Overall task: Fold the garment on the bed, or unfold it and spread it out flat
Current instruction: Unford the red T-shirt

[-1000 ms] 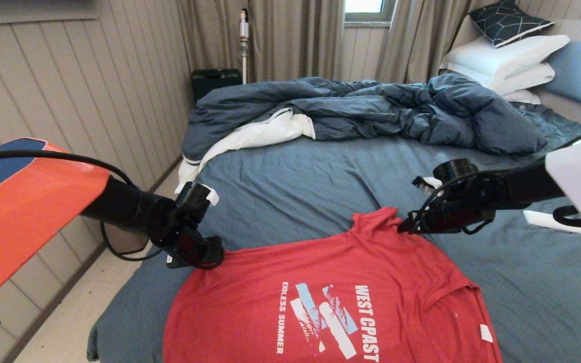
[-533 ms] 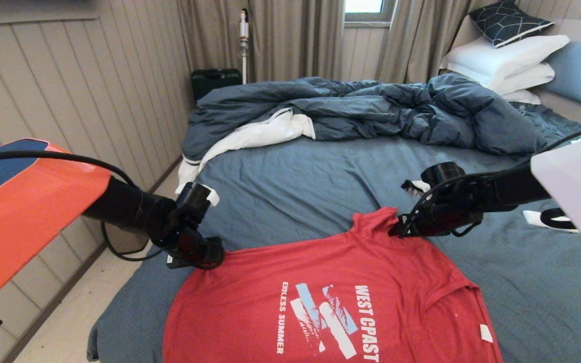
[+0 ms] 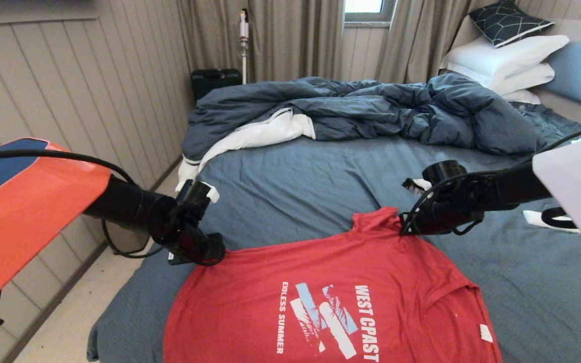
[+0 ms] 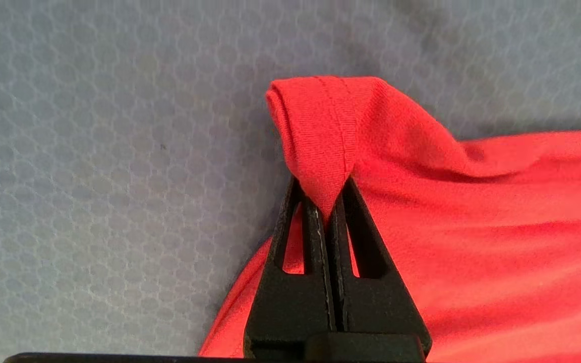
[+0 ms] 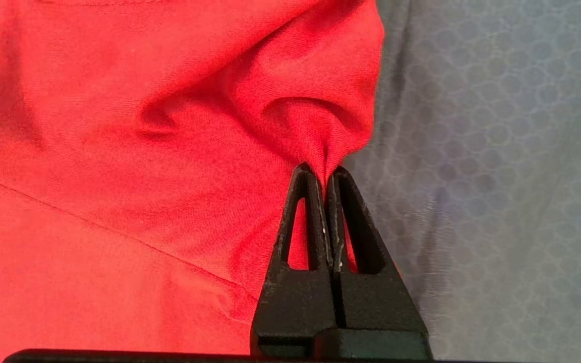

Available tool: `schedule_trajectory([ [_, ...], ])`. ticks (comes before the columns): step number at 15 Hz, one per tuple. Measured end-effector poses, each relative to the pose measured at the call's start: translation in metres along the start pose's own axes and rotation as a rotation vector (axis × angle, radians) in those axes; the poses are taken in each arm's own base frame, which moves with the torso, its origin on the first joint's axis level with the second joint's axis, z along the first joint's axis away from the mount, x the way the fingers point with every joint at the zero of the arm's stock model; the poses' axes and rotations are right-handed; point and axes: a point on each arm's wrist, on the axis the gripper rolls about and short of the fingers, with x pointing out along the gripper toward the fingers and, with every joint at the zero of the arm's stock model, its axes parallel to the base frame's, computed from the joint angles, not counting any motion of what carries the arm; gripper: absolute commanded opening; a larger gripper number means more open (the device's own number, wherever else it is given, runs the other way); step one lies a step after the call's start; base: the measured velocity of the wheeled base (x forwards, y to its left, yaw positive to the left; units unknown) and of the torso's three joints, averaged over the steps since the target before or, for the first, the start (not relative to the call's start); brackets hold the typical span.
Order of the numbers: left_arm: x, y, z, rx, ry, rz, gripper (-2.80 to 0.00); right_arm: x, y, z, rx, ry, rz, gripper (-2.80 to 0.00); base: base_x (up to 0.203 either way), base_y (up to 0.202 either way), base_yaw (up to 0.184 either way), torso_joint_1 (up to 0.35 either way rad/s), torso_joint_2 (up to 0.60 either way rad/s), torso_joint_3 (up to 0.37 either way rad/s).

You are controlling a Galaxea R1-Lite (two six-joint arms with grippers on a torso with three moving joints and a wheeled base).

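Both my grippers are pinched tight on the red T-shirt (image 3: 331,297): left gripper (image 4: 327,214) holds a hemmed corner folded into a peak, right gripper (image 5: 325,174) holds a bunched tuck at the far edge. Shirt lies print-up on the near part of the bed (image 3: 290,186), white lettering and striped graphic showing, mostly flat, raised at both pinch points. Rumpled duvet (image 3: 371,108) well beyond.
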Motion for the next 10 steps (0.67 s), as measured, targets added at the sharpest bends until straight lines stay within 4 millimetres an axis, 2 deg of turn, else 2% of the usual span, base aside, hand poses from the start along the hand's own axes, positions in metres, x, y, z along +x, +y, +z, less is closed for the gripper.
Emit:
schedule_trajectory([
  [5,-0.003,-0.003,0.007,-0.001,-0.035,-0.014,-2.8,-0.005,0.002,0.007,0.003,-0.03,-0.007,-2.8,0.0,0.0,0.0,0.0,0.0,0.0],
  [10,-0.013,-0.003,0.036,-0.023,-0.13,-0.042,-2.8,-0.007,0.003,0.025,0.008,-0.091,-0.067,-2.8,0.0,0.0,0.0,0.0,0.0,0.0],
])
